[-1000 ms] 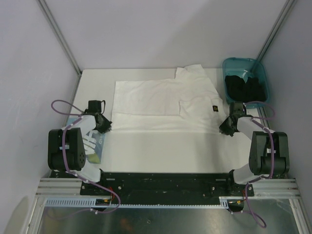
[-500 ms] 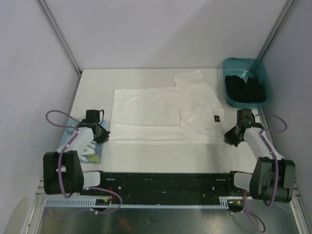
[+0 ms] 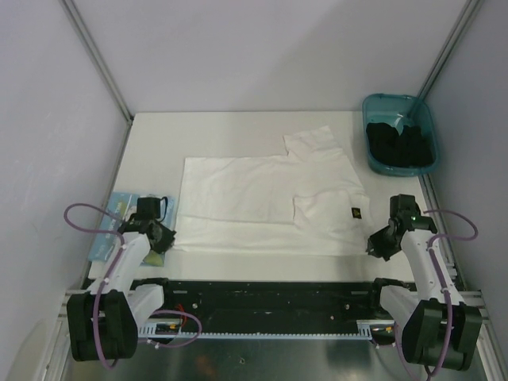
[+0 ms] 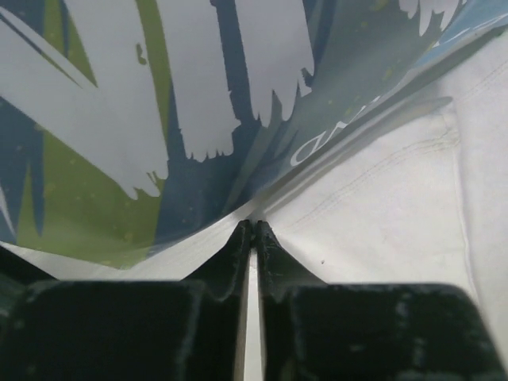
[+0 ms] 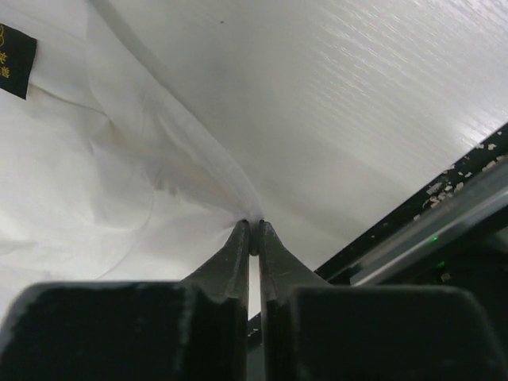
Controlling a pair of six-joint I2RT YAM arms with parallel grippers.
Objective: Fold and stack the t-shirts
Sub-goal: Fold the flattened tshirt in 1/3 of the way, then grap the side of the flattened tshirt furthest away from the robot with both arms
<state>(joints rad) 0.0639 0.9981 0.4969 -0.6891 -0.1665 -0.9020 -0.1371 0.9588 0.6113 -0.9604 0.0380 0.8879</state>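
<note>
A white t-shirt lies spread flat across the table, with a small black label near its right side. My left gripper is shut on its near left corner, and my right gripper is shut on its near right corner. In the left wrist view the gripper pinches a white hem, with the white t-shirt to the right. A glossy plastic packet with a blue, green and white graphic lies to the left; from above this flat packet sits at the table's left edge. In the right wrist view the gripper pinches bunched white cloth.
A teal bin holding dark clothes stands at the far right corner. The black base rail runs along the near table edge, close behind both grippers. Grey walls close in the left, back and right sides.
Both grippers have pulled back toward the near edge, dragging the white t-shirt with them. It now lies nearer and flatter.
</note>
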